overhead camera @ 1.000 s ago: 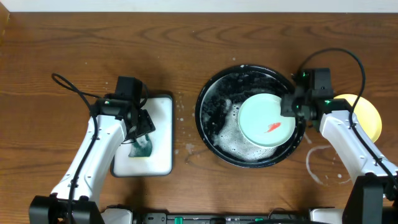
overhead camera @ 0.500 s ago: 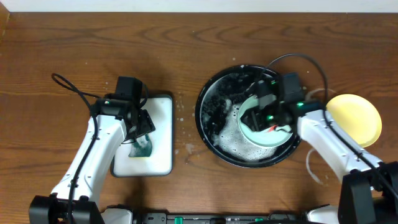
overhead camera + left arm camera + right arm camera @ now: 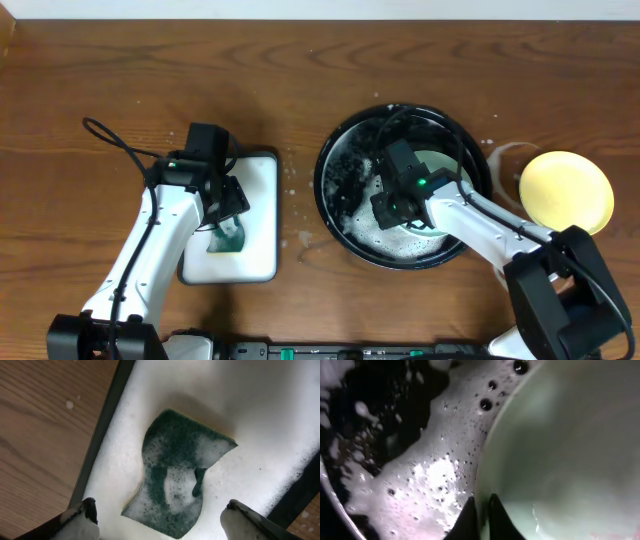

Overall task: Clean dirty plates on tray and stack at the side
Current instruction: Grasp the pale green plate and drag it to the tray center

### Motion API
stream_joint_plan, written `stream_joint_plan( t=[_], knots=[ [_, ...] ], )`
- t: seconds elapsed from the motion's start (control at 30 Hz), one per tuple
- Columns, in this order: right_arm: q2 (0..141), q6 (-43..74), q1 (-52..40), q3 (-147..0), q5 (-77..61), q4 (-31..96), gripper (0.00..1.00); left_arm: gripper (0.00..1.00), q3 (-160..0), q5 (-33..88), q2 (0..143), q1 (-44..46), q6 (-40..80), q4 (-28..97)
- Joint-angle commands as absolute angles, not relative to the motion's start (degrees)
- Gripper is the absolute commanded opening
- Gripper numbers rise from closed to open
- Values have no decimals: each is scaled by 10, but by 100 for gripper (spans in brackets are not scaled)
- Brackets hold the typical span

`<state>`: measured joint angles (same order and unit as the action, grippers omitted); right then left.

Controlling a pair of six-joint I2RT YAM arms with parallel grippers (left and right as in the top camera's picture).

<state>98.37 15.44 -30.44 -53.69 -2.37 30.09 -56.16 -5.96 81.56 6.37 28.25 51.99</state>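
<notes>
A large round black shallow tray [image 3: 322, 190] sits on the wooden desk [image 3: 300, 80], with white foam [image 3: 372, 228] pooled over its speckled bottom. Inside it, toward the right, lies a smooth pale mint-blue round plate [image 3: 452, 165], its rim pinched in the right tool [image 3: 482, 515]. A smooth yellow round plate [image 3: 566, 190] rests flat on the desk just right of the tray.

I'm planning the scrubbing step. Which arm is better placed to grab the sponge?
Left. The left hand hangs open directly over the green sponge in the white tray, a finger on either side. The right hand is shut on the rim of the mint plate in the black tray.
</notes>
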Motion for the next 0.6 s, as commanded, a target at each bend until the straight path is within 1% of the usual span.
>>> stream_joint_plan(
  t=[0.0,0.1,0.17,0.23,0.3,0.47,0.57],
  knots=[
    [990,289,-306,-538,-8,302,1,83,-560,-61,814,61,279,520],
    [987,398,-301,-546,-65,288,1,83,-560,-61,814,61,279,520],
    [987,463,-300,-546,-116,249,1,83,-560,-60,814,61,279,520],
    [987,503,-300,-546,-131,210,1,83,-560,-60,814,61,279,520],
    [987,512,-300,-546,-132,176,1,83,-560,-60,814,61,279,520],
    [987,518,-301,-548,-131,149,1,83,-560,-60,814,61,279,519],
    [987,492,-299,-548,-116,130,2,83,-560,-60,814,61,279,519]
  ],
)
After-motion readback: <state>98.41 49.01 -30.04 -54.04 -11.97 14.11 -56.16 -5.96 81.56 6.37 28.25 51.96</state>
